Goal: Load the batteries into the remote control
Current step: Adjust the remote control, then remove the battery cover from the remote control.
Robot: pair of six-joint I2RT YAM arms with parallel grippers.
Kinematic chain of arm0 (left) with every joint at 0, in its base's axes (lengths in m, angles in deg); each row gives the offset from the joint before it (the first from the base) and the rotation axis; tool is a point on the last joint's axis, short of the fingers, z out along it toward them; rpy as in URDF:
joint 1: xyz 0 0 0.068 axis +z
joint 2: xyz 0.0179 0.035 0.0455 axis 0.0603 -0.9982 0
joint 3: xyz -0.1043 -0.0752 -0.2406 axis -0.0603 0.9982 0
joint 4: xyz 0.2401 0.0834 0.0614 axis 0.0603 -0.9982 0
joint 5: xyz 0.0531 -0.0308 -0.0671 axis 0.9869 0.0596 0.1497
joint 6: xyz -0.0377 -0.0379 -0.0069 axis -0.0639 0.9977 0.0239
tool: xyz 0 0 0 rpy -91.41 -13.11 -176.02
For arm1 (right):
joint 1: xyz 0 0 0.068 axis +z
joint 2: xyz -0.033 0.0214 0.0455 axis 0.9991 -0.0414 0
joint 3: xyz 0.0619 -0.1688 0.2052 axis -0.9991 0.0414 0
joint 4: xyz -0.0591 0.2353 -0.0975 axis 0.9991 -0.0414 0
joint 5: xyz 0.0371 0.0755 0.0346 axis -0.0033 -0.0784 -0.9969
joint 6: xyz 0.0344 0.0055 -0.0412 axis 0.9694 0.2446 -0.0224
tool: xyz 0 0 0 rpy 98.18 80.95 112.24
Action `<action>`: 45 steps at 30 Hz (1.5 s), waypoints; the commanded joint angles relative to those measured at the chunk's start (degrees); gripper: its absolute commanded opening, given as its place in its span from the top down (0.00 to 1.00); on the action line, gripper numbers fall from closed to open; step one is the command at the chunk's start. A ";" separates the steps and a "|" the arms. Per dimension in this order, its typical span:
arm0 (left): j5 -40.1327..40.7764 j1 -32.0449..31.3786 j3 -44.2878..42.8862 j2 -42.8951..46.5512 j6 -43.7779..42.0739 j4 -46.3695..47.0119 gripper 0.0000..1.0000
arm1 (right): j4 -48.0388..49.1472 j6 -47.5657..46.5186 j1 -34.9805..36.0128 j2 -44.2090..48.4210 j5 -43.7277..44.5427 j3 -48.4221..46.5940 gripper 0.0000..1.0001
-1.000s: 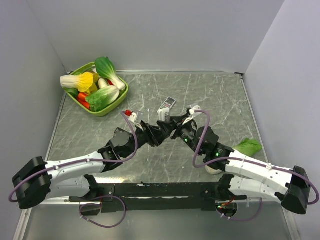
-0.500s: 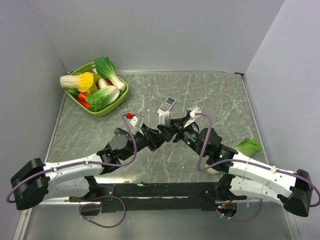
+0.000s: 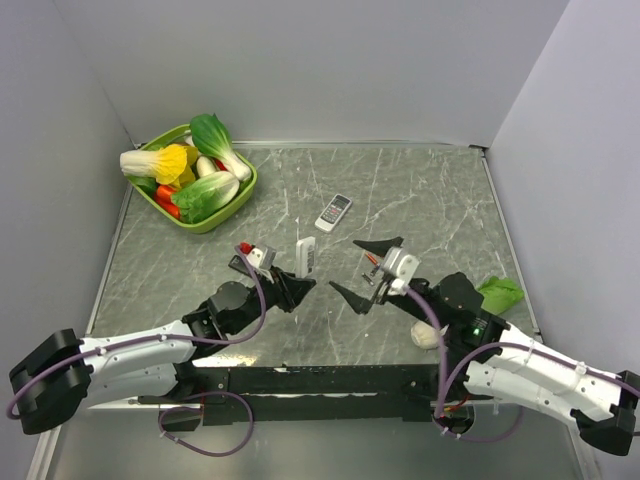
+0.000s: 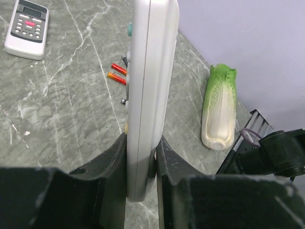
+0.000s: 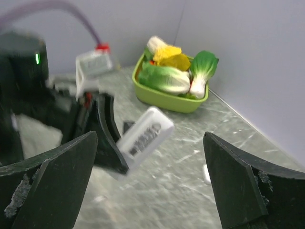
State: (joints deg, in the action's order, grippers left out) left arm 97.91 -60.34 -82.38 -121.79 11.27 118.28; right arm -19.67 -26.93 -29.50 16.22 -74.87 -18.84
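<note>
so the batteries [image 4: 117, 78], the only ones i can make out are two little orange-red ones lying side by side on the marble table [image 3: 430, 190], just past the white remote [image 4: 147, 71] in the left wrist view. they're loose on the tabletop, nothing touching them. can just pick them out from the overhead view, very small.

the white remote is up off the table, standing pretty much upright on its end. the left gripper [image 4: 141, 157] has it pinched by the lower end, one finger pressed flat on each broad face. you can see buttons sticking out along one edge, but i can't tell if the battery cover is on or off.

the right gripper [image 3: 365, 272] is facing it from the other side, near but apart, fingers spread really wide with nothing between them. its own camera looks at the button face of the held remote.

further back there's a second remote [image 3: 334, 211], smaller, grey keypad, lying face up on the table. a green basket [image 3: 240, 195] stuffed with toy veggies sits in the far left corner, and a toy cabbage [image 4: 219, 107] lies by the right wall.
</note>
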 commanded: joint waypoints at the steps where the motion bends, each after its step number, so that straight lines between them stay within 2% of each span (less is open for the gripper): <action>1: -0.59 -0.07 1.36 1.52 -0.65 4.30 0.99 | -1.61 -15.43 0.32 -1.77 -5.66 1.53 0.00; 4: -2.70 -0.16 1.98 1.08 0.05 5.36 0.99 | -1.10 -18.25 0.32 -5.28 -4.71 1.52 0.00; 11: -3.67 -0.16 3.66 1.16 1.11 6.87 0.99 | 0.05 -24.14 0.32 -10.03 -11.90 0.74 0.00; 15: -3.94 -0.07 3.74 1.60 0.93 7.30 0.99 | 3.04 -26.24 0.23 -12.50 -12.43 0.73 0.01; 22: -3.85 -0.16 3.57 3.45 0.85 5.99 0.99 | 4.18 -26.69 0.32 -16.45 -13.31 -0.85 0.15; 31: -6.05 -0.07 2.16 2.40 0.58 5.81 0.99 | 10.60 -26.69 -0.03 -16.37 -13.66 -0.06 0.23; 38: -7.63 -0.07 1.46 3.10 1.02 5.55 0.99 | 9.28 -28.10 -0.30 -17.95 -14.63 -1.20 0.24; 41: -7.89 -0.07 1.37 3.62 1.11 5.11 0.99 | 9.19 -27.92 -0.38 -17.95 -15.59 -1.29 0.30; 45: -8.51 -0.16 1.28 4.59 1.28 4.84 0.99 | 9.28 -28.27 -0.38 -18.21 -14.99 -1.20 0.31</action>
State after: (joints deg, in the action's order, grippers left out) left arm 91.16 -60.34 -78.64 -118.87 11.97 121.08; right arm -12.35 -54.05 -29.67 -1.87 -88.68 -17.38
